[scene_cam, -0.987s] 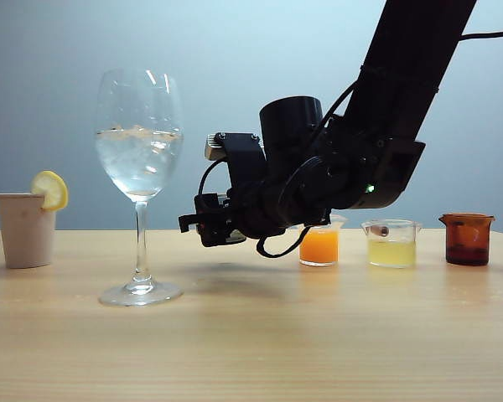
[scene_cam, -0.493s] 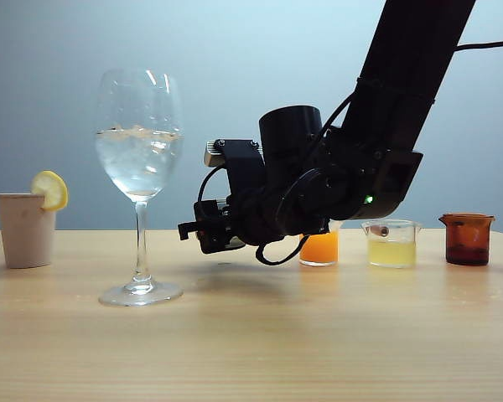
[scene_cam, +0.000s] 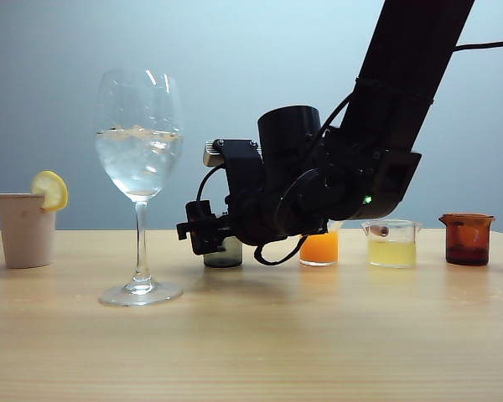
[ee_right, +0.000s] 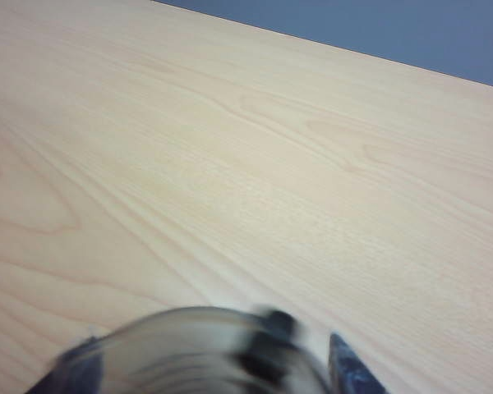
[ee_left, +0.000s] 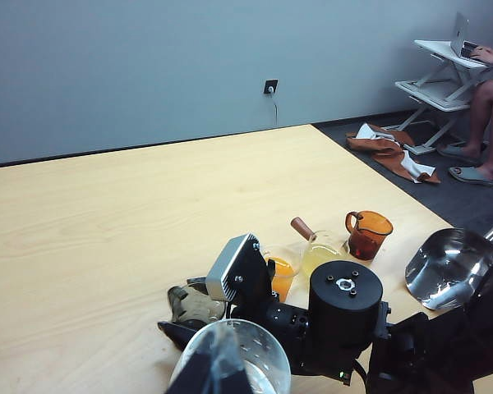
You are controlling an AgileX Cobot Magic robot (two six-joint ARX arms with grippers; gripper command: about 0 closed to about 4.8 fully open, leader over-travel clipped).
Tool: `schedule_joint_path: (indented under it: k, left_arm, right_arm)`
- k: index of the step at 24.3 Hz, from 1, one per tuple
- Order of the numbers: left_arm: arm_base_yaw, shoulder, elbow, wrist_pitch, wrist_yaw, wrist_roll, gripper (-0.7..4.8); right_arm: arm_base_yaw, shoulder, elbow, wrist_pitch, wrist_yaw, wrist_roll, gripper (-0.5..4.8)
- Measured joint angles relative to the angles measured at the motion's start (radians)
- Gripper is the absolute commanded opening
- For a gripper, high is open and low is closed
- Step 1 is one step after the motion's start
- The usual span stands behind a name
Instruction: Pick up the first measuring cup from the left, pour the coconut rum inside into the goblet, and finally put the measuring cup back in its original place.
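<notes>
The smoky grey measuring cup (scene_cam: 224, 254) stands upright on the table just right of the goblet's foot. My right gripper (scene_cam: 203, 236) hangs low around it, open, its fingers apart from the cup's sides. In the right wrist view the cup (ee_right: 189, 353) is a blur between the dark fingertips (ee_right: 349, 373). The tall goblet (scene_cam: 140, 151) holds ice and clear liquid (scene_cam: 140, 167). In the left wrist view my left gripper (ee_left: 222, 365) shows as two dark fingers close together over the goblet's bowl (ee_left: 263, 361). The cup (ee_left: 195, 305) sits beyond.
Right of the measuring cup stand a cup of orange liquid (scene_cam: 318, 246), one of pale yellow liquid (scene_cam: 391, 244) and an amber cup (scene_cam: 467, 239). A beige cup with a lemon slice (scene_cam: 25, 228) stands far left. A shiny metal bowl (ee_left: 452, 267) lies near the table's edge.
The right gripper has sunk slightly and its jaws have widened. The measuring cup, hidden in the grip before, now shows standing on the table below it.
</notes>
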Motion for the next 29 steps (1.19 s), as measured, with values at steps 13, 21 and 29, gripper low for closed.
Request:
schedule_joint_path:
  k: [13,21,29]
  left_arm:
    - [0.0,0.0,0.0,0.009,0.0,0.0,-0.06]
    - [0.0,0.0,0.0,0.01,0.0,0.0,-0.06]
    - [0.0,0.0,0.0,0.011,0.0,0.0,-0.05]
  right_arm:
    - [0.02,-0.026,-0.001,-0.108,0.037,0.001,3.47]
    - [0.021,-0.042,-0.001,-0.178,0.058,0.03,3.47]
    - [0.021,-0.085,-0.003,-0.282,0.058,0.035,3.47]
